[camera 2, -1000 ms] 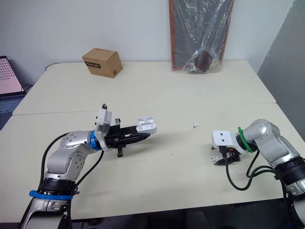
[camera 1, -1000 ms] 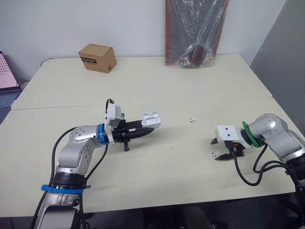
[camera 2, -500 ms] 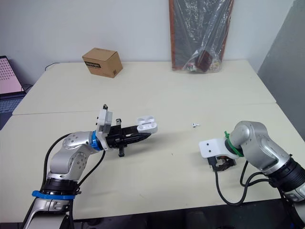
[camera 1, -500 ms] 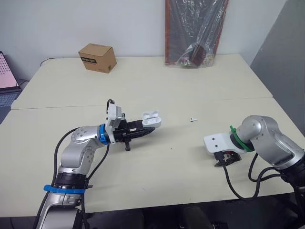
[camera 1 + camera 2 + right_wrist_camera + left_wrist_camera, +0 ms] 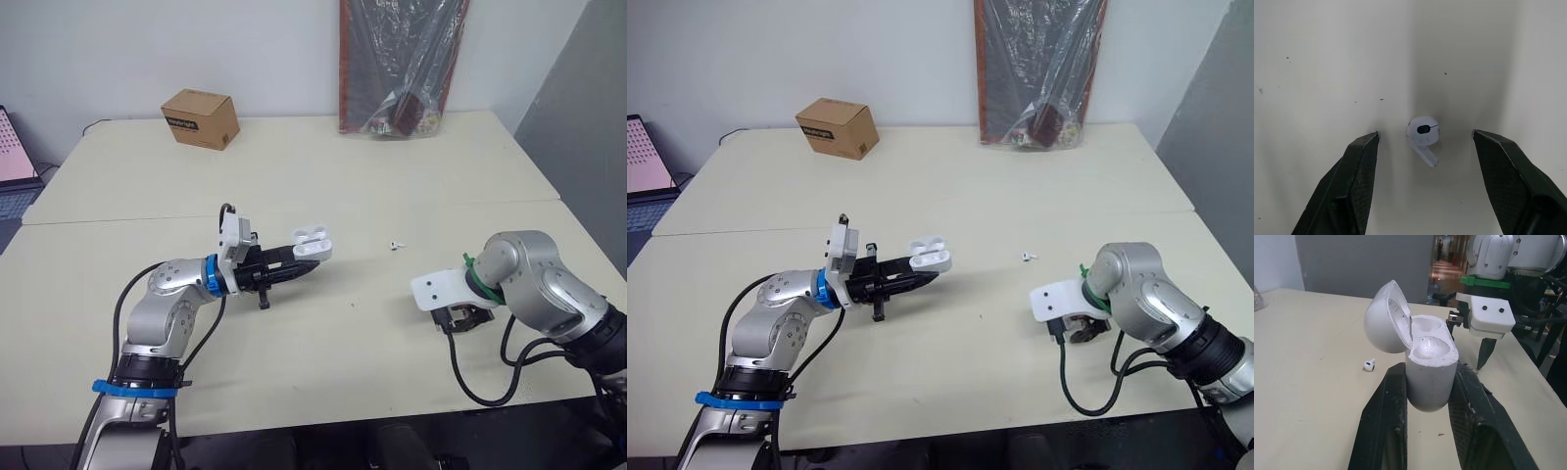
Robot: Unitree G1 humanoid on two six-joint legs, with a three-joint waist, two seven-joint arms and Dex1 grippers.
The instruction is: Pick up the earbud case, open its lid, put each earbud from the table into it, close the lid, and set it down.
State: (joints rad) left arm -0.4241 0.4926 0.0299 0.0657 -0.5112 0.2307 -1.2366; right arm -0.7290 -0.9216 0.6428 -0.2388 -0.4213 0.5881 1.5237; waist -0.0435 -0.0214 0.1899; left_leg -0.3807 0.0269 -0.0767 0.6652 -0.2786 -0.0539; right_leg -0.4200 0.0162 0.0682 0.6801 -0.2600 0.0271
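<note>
White stemmed plastic earbud [image 5: 1422, 134] lies on the cream table [image 5: 323, 372] between the right gripper's [image 5: 1425, 132] spread fingers. Best to lower straight and close on the bulb, not the stem. Toward its 9 o'clock, the left gripper [image 5: 1429, 396] pinches the lid-open white earbud case [image 5: 1431, 362].

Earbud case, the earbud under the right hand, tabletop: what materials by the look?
The earbud case looks like hard white plastic, smooth with faint sheen; moulded sockets, dark specks inside the lid. The earbud: smooth white plastic, dark insert, possibly mesh. The tabletop: matte cream, likely laminate.
</note>
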